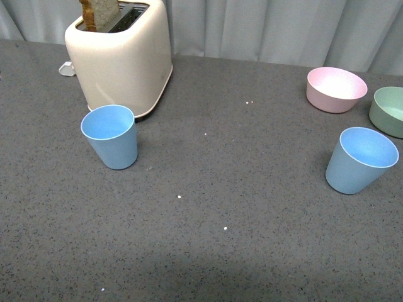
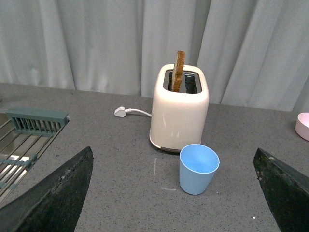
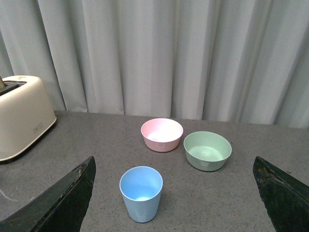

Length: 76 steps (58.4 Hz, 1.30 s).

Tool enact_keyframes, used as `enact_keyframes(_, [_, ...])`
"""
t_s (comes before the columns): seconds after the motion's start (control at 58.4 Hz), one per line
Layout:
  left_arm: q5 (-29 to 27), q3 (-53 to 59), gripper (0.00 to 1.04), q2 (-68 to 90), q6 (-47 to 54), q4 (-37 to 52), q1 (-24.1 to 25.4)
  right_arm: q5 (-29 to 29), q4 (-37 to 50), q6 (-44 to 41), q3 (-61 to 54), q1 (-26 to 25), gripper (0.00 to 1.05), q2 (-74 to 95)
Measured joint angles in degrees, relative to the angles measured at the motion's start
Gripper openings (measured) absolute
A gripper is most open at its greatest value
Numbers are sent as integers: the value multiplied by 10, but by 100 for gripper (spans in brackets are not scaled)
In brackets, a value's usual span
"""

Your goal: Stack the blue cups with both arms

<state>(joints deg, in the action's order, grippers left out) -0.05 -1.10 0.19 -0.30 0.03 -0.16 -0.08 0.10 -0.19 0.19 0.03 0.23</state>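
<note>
Both my grippers stand wide apart and empty: the left gripper [image 2: 173, 159] frames the left cup [image 2: 198, 168], and the right gripper [image 3: 174, 159] frames the right cup [image 3: 141, 193].

The left cup stands upright on the counter [image 1: 220, 220] just in front of the toaster [image 1: 119, 56]. The right cup stands upright far off to the right, nearer me than the bowls. The two cups are well apart.

I judge these cups light and fairly stiff, thin plastic with nothing in them, so a nudge could tip or slide one. The matte wall should give my pads some bite, but the taper may let a cup slip downward out of a loose pinch. I would close across the upper wall, just under the rim, and squeeze gently so the mouth stays round for nesting.

By count:
- two blue cups
- two bowls: one pink bowl [image 1: 335, 89] and one green bowl [image 1: 389, 111]
- one toaster, with one slice of toast [image 1: 99, 12] standing up out of it
</note>
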Motion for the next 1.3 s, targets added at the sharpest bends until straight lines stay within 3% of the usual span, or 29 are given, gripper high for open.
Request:
enact_keyframes(0.89, [-5, 0, 98, 1, 0, -1, 0, 0, 0, 0, 0, 0, 95, 0])
enact_keyframes(0.993, [-182, -47, 98, 103, -82, -107, -59, 0, 0, 0, 0, 0, 95, 0])
enact_keyframes(1.044, [-212, -56, 98, 171, -122, -93, -64, 0, 0, 0, 0, 0, 95, 0])
enact_keyframes(1.112, [-210, -69, 98, 251, -147, -42, -62, 0, 0, 0, 0, 0, 95, 0])
enact_keyframes(1.301, [-132, -140, 98, 485, -190, 102, -42, 0, 0, 0, 0, 0, 95, 0])
